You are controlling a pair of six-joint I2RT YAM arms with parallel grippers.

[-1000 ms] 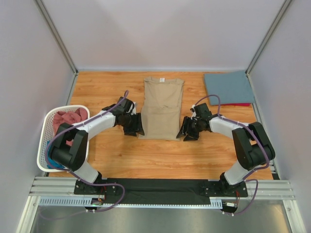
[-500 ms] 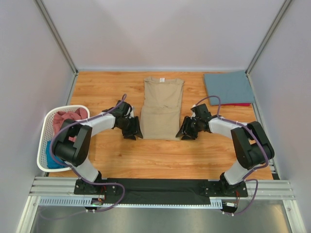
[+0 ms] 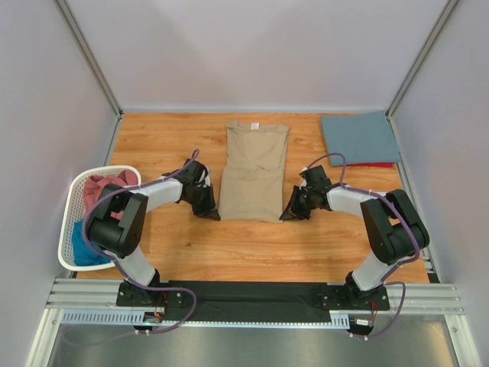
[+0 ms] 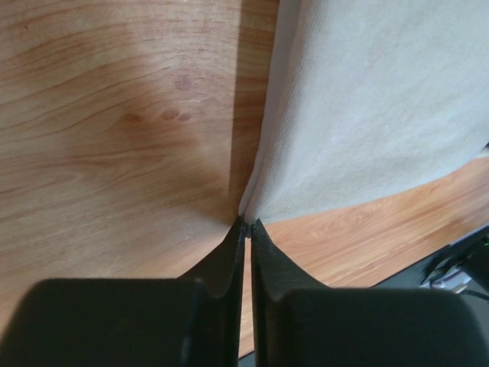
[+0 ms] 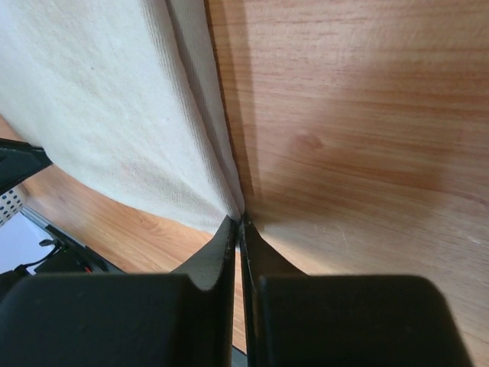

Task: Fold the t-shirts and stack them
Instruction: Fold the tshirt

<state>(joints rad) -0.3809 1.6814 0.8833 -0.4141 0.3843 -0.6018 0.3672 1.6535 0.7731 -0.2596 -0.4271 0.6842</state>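
Tan t-shirt [image 3: 252,172], near corners clenched in left gripper [image 4: 246,224] and right gripper [image 5: 238,220], wood table [image 3: 160,145] outward.

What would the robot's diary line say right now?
left gripper: shut on tan cloth t-shirt corner | right gripper: shut on other corner | shirt: lying on wooden table

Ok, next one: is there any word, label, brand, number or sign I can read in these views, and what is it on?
No text can be read in any view.
White neck label on the tan shirt: too small to read from above.
Both wrist views: only plain cloth and the wooden table, with no print or marking.
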